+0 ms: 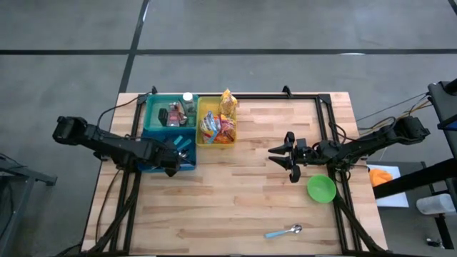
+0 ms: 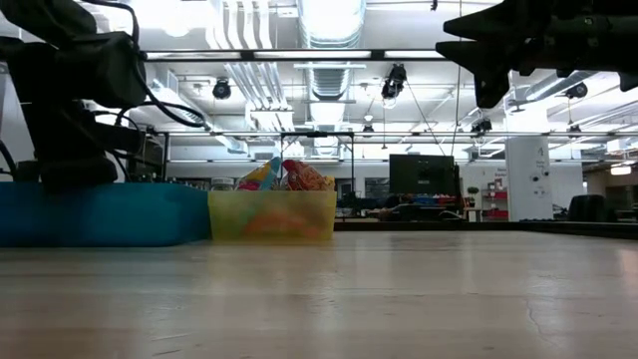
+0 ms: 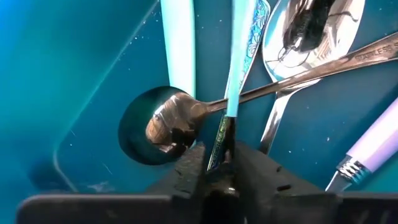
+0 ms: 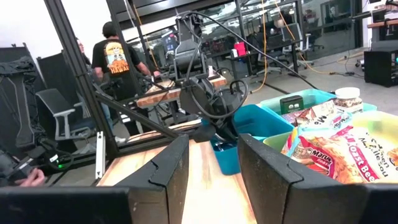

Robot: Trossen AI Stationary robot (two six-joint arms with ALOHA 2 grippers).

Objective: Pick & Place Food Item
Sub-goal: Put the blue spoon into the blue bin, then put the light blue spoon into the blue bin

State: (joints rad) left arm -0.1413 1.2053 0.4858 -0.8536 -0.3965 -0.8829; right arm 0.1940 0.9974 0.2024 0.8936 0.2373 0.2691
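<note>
**Left gripper down in the blue bin, snacks sat in the yellow one**

Left gripper (image 3: 219, 163) was inside the blue bin (image 1: 158, 135), fingers nearly closed around a teal-handled utensil (image 3: 239, 68). Right gripper (image 1: 288, 158) hovered over the counter (image 1: 235, 200), empty with fingers apart, near the green bowl (image 1: 321, 188). Snack packets (image 1: 220, 127) were in the yellow bin (image 1: 202, 114).

table (image 1: 243, 200): pale wooden planks, matt, grain showing
blue bin (image 3: 74, 93): smooth teal plastic, slight sheen
yellow bin (image 2: 271, 214): translucent plastic, smooth
spoons in the blue bin (image 3: 171, 121): polished metal, mirror-glossy bowls
snack packets (image 4: 329, 149): shiny printed foil, crinkled
green bowl (image 1: 321, 188): smooth plastic
left gripper (image 3: 214, 177): dark matt plastic fingers
</note>
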